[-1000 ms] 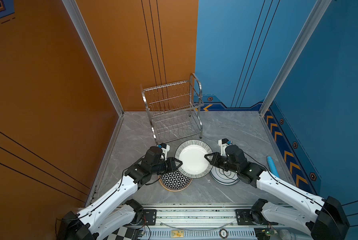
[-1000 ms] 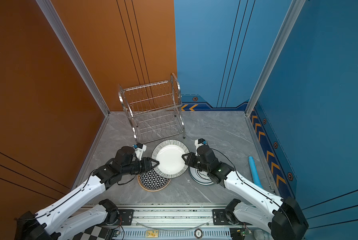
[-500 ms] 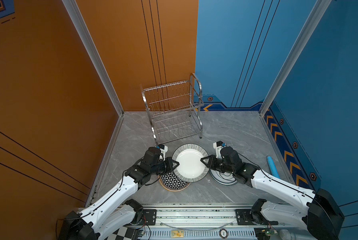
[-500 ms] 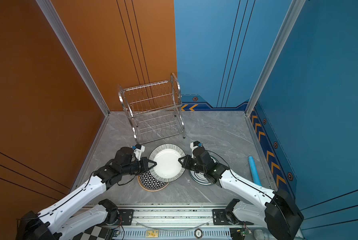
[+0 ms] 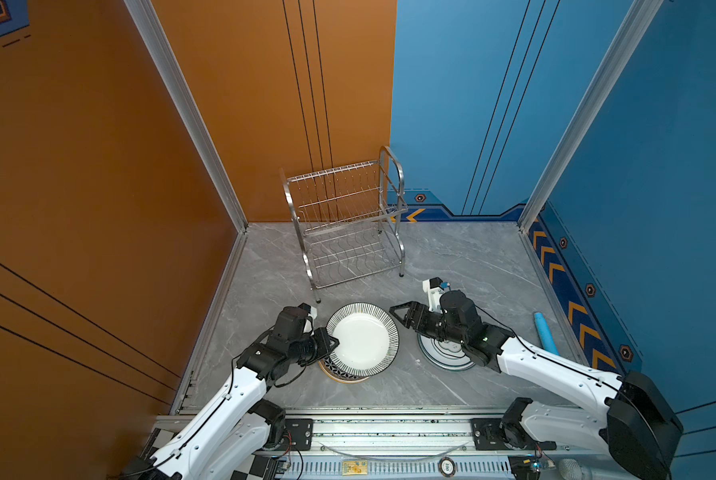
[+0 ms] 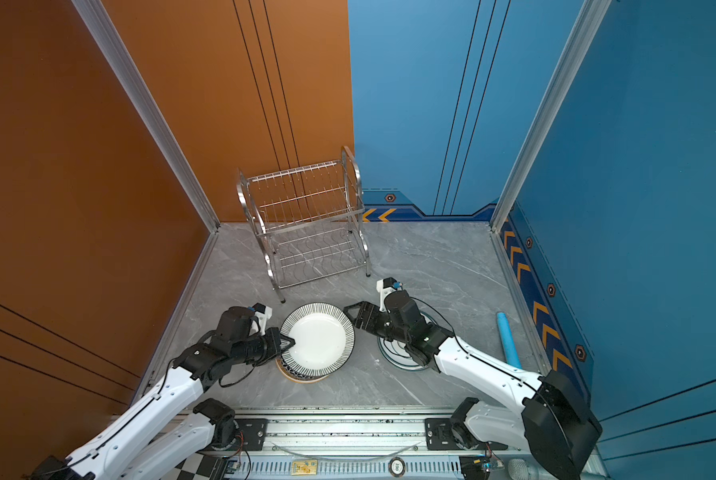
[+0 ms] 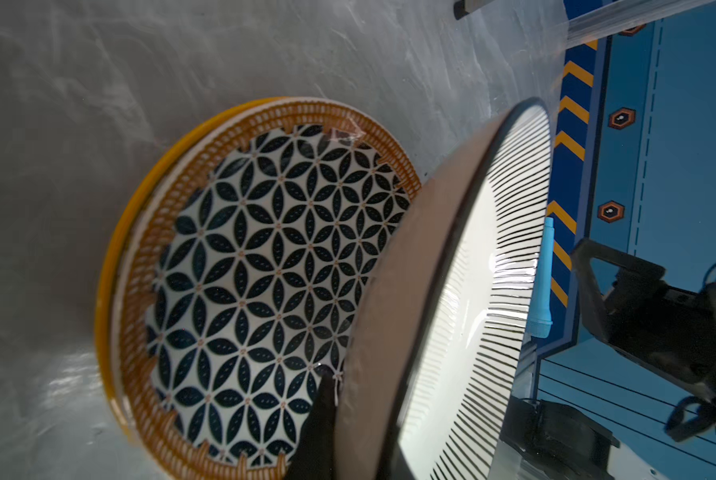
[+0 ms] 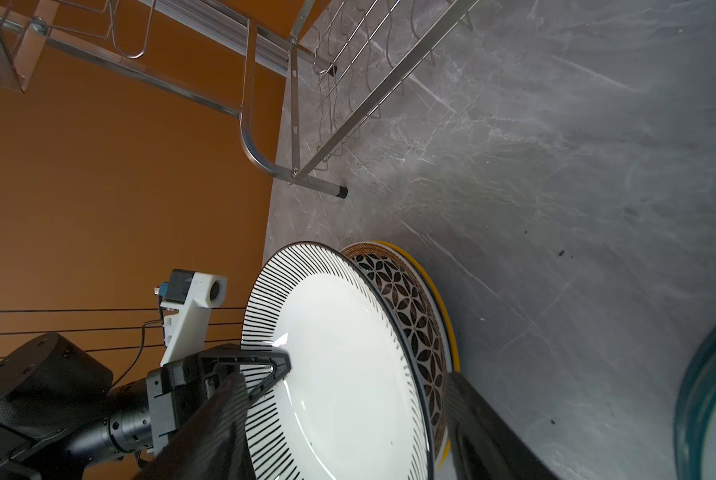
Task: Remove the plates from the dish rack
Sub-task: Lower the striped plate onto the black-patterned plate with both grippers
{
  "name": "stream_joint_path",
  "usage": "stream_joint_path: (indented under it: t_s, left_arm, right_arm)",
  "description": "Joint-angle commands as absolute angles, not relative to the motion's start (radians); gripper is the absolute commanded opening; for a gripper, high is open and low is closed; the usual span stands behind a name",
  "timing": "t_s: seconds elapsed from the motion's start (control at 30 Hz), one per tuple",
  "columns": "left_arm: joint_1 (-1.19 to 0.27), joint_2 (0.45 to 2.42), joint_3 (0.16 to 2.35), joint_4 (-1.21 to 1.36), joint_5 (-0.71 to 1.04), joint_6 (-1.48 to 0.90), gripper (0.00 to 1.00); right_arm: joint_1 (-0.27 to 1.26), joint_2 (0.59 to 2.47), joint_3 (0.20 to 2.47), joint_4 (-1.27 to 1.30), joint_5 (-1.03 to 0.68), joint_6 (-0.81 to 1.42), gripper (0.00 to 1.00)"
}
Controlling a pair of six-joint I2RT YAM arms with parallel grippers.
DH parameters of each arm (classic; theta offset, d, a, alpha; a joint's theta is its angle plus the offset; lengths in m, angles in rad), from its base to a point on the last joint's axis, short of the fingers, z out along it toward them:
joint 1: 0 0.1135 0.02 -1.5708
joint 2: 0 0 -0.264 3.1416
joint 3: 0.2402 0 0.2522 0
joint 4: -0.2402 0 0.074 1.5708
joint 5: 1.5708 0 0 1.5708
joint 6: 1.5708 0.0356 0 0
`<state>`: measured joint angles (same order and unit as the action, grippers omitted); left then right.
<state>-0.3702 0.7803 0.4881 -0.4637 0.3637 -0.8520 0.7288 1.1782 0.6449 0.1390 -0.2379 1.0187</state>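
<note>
Over the stacked plates (image 5: 342, 376), left gripper (image 5: 334, 343) clamps striped plate (image 5: 362, 336); right gripper (image 5: 398, 318) gapes beside

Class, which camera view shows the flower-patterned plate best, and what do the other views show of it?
The left wrist view: the flower plate faces it almost whole, pattern sharp. In both top views the striped plate hides all but a sliver. The right wrist view shows only a crescent behind that plate.

Black-striped white plate (image 5: 362, 336); navy petal-lattice plate (image 7: 265, 270), orange rim; seemingly teal-rimmed plate (image 8: 689, 390)
</note>
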Motion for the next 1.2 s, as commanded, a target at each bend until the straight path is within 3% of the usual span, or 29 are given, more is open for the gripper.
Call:
stream_joint_path:
  t_s: [0.0,0.3,0.37,0.8,1.07,1.17]
  left_arm:
    - [-0.319,0.732,0.492,-0.453,0.404,-0.828,0.0]
    - [-0.273,0.765,0.456,-0.428,0.437,-0.806,0.0]
    - [-0.273,0.773,0.454,-0.429,0.433,-0.802,0.0]
    - [-0.29,0.837,0.442,-0.433,0.401,-0.79,0.0]
    - [-0.322,0.856,0.439,-0.441,0.349,-0.792,0.14]
    - [-0.323,0.865,0.437,-0.448,0.334,-0.79,0.28]
  right_arm:
    - [0.716,1.128,0.661,0.085,-0.188,0.993,0.78]
    - [0.654,1.003,0.654,-0.053,-0.151,0.948,0.85]
    - [0.643,0.984,0.651,-0.064,-0.154,0.945,1.0]
    - [0.571,0.924,0.667,-0.186,-0.144,0.926,1.0]
    - [0.529,0.922,0.712,-0.347,-0.045,0.898,1.0]
    - [0.519,0.928,0.731,-0.396,-0.01,0.865,1.0]
